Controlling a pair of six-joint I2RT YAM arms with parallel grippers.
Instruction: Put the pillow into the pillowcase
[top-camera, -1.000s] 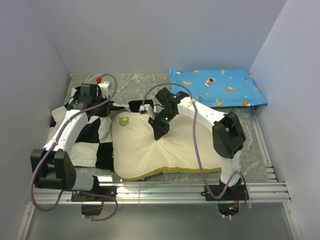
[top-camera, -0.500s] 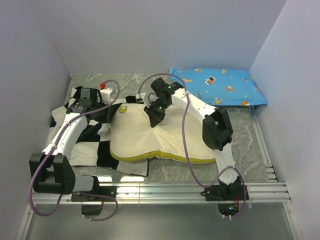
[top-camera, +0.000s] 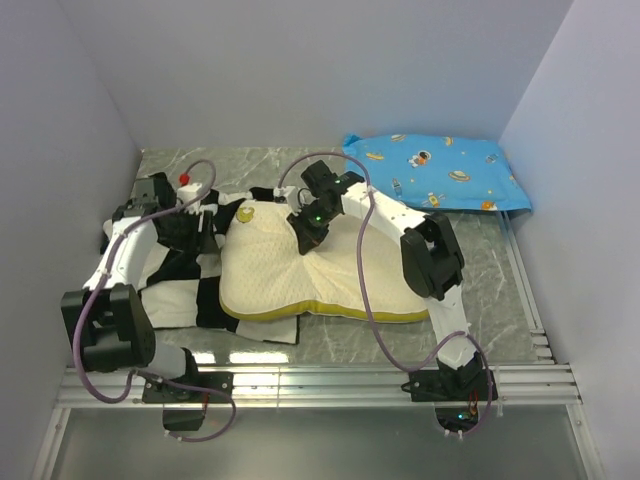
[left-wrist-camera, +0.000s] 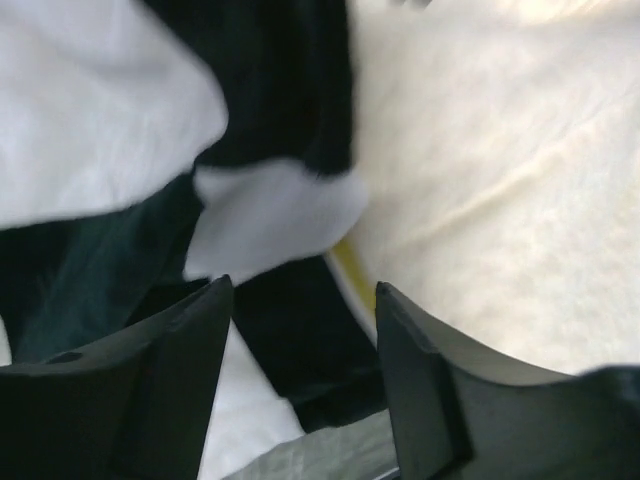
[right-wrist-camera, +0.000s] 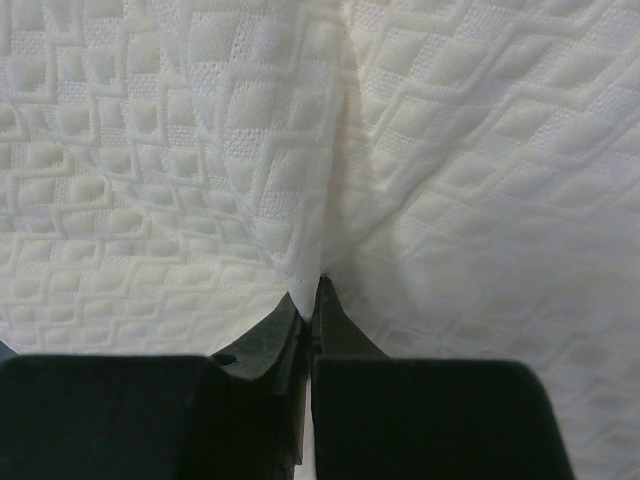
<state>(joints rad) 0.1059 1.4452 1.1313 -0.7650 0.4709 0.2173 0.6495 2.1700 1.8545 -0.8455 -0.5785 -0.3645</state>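
Two arms stand on the rail (top-camera: 350, 385) at the table's (top-camera: 260, 165) near edge, each with one gripper. There are two pillows and one pillowcase.

The cream pillow (top-camera: 330, 280) lies mid-table, with its left part resting over the right part of the checkered pillowcase (top-camera: 175, 290). The pillowcase spreads out flat to the left and shows again under the pillow's near left corner. The pillow is on the case, not inside it. Olive piping (top-camera: 300, 312) runs along its near edge, and a small yellow emblem (top-camera: 248, 212) sits at its far left corner.

The left gripper (top-camera: 205, 215) hangs at the pillow's far left end, over the case. The right gripper (top-camera: 305, 235) bears on the pillow's top near its middle, to the right of the emblem and nearer. The blue pillow (top-camera: 435, 175) lies apart at the far right.

From above, neither set of jaws can be read. The left wrist view shows the left gripper (left-wrist-camera: 305, 300) with its fingers standing apart and nothing between them. Beyond them are rumpled black and white pillowcase (left-wrist-camera: 100, 120), a sliver of piping (left-wrist-camera: 350, 270) and the pillow (left-wrist-camera: 500, 180) at right. The right wrist view shows the right gripper (right-wrist-camera: 310, 305) closed tight on a pinched ridge of the pillow's (right-wrist-camera: 450, 150) quilted cover. The quilted pattern reads only as dots from above.
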